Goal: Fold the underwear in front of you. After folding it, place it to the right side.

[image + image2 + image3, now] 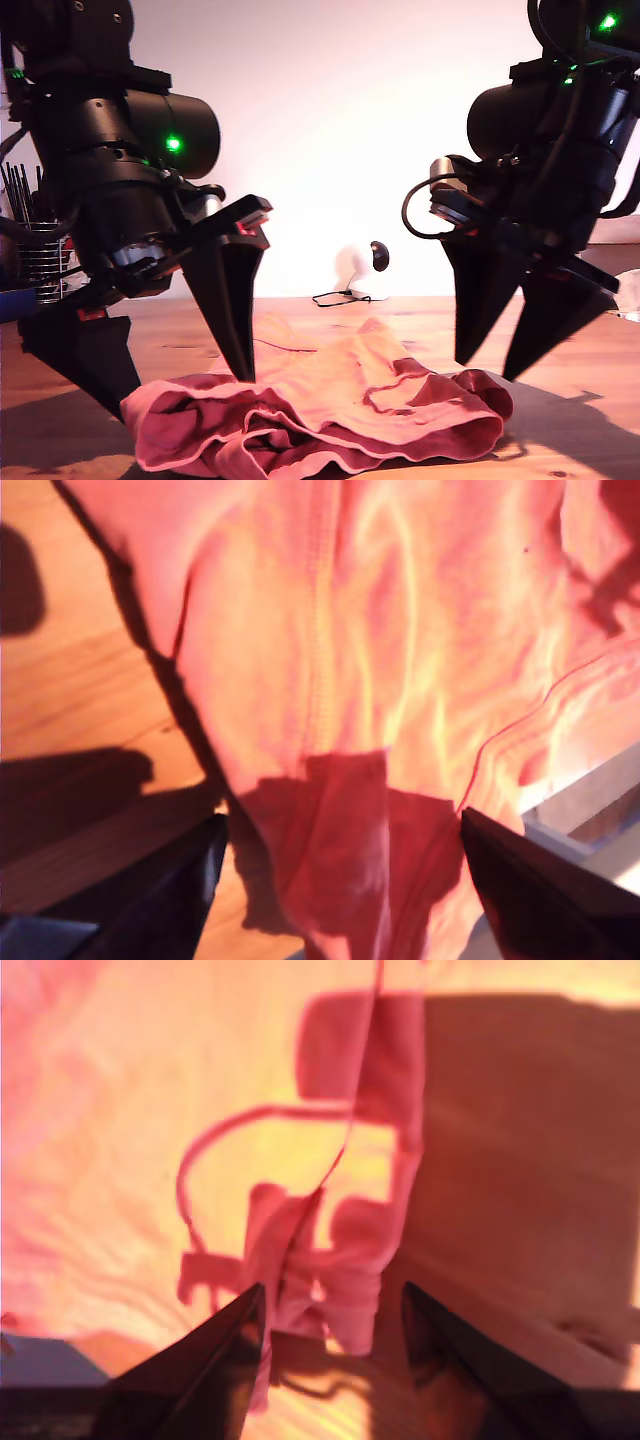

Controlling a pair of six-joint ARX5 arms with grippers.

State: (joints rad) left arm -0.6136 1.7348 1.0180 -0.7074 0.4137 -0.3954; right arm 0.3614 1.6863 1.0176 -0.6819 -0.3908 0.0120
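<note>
Exterior view: my first tool (185, 392), my second tool (485, 370) agape at underwear (330, 410).

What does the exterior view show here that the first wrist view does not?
Only the exterior view shows both arms, the wire holder of dark utensils, the cable by the wall and the whole underwear bunched on the table. Only the first wrist view shows the centre seam close up, between my first pincer's open tips. Both show the coral fabric and wooden tabletop.
</note>
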